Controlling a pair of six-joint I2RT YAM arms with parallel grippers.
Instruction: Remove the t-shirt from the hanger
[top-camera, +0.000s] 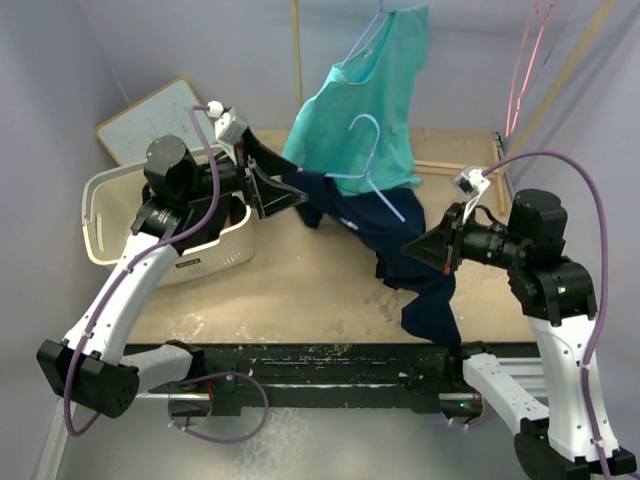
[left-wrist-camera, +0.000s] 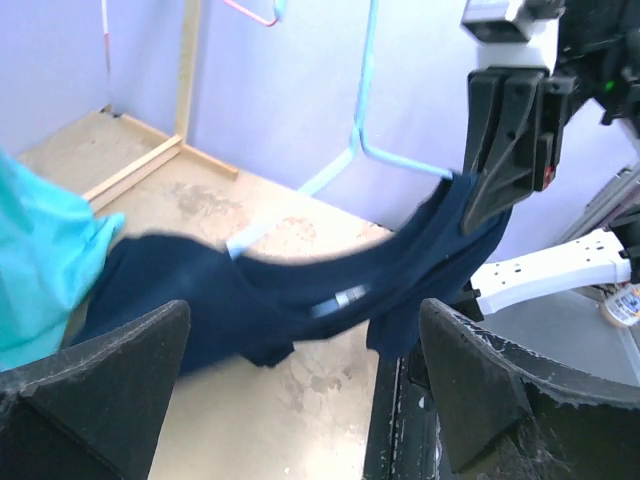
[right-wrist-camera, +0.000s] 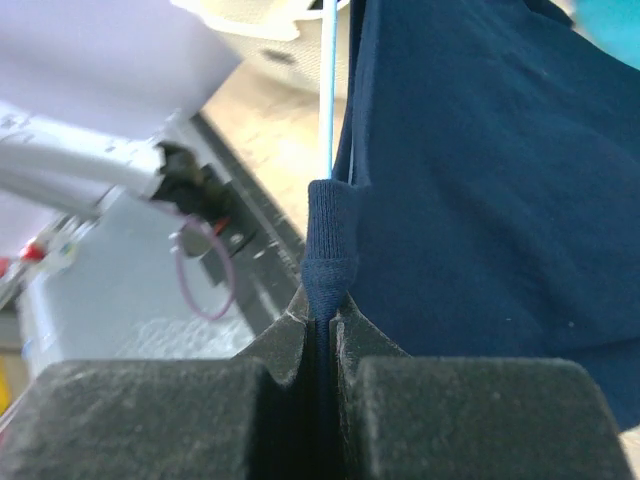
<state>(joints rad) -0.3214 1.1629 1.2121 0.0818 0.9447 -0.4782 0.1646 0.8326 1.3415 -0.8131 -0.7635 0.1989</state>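
A navy t-shirt (top-camera: 400, 240) hangs stretched above the table, its lower end drooping over the front edge. A light blue hanger (top-camera: 368, 150) stands above it, one arm running down into the cloth. In the left wrist view the hanger (left-wrist-camera: 360, 130) enters the t-shirt (left-wrist-camera: 300, 290) by my right gripper. My right gripper (top-camera: 412, 248) is shut on a rolled edge of the t-shirt (right-wrist-camera: 480, 170), with the hanger wire (right-wrist-camera: 330, 90) just above the jaws (right-wrist-camera: 320, 325). My left gripper (top-camera: 298, 197) is open at the shirt's left end, its fingers (left-wrist-camera: 110, 380) wide apart.
A teal shirt (top-camera: 365, 100) hangs on another blue hanger behind the navy one. A white laundry basket (top-camera: 105, 190) stands at the left under my left arm, a whiteboard (top-camera: 150, 120) behind it. Pink hangers (top-camera: 528, 55) hang at the back right. A wooden post (top-camera: 297, 50) stands at the back.
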